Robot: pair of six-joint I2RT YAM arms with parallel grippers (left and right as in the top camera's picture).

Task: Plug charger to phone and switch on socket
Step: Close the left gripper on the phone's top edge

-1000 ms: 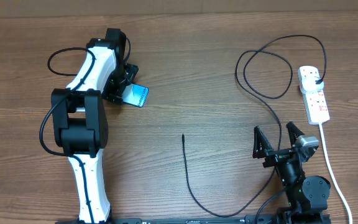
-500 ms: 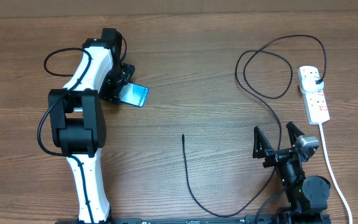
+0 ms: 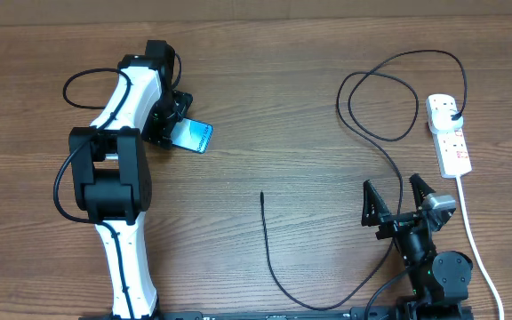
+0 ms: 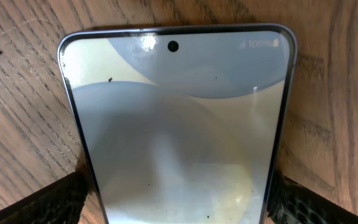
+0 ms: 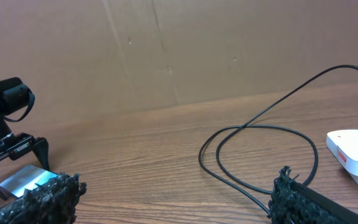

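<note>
Phone [image 4: 179,137]: tiny status text in the screen's top right corner of the left wrist view, looks like "100%", faint. Overhead: small print on the phone screen is unreadable. Socket [image 3: 449,138]: red marks, too small to read. No other text.

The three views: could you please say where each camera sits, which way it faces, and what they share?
Overhead: above the table, looking down on phone, charger, power strip; both arms show.
Left wrist: on the left arm, looking down at the phone screen between its pincer fingers.
Right wrist: on the right arm, facing low across the table; its fingertips show.
All three see the phone.
</note>
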